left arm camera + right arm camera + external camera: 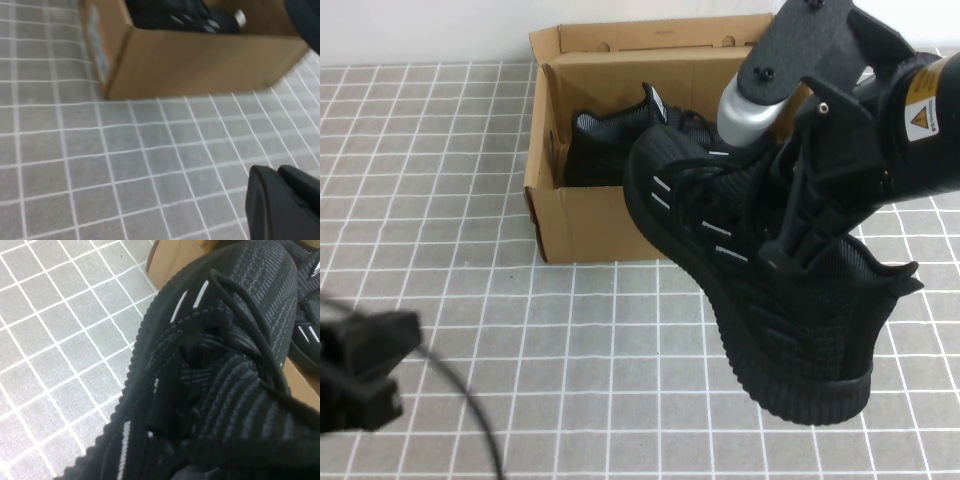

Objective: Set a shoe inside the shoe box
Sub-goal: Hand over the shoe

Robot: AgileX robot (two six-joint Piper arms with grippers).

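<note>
**Carrying the second sneaker to the box: notes on the placement**

Right gripper (798, 255) is clamped on the black knit sneaker with black laces and small white side dashes (770, 300), gripping it at the lace and collar region. The sneaker hangs clear of the grey tiled table (470, 150), toe up and pointing toward the brown corrugated cardboard shoe box (600, 225), heel lower and nearer the robot. The toe overlaps the box's near wall in the high view; whether it is already over the opening I cannot tell.

The matching black sneaker (620, 140) already lies inside the box, along the far side, heel toward the left wall.

Left gripper (365, 365) is moving well above the table at the near left, fingers together, holding nothing.

Judgement on doing this step well:
- Level the tilt before lowering, or the heel may catch the near wall.
- Aim for the free strip between the mate and the near wall.
- Keep the sole above the cardboard rim while crossing it; the box is light and could slide.
- Release only once the sole rests on the box floor.
</note>
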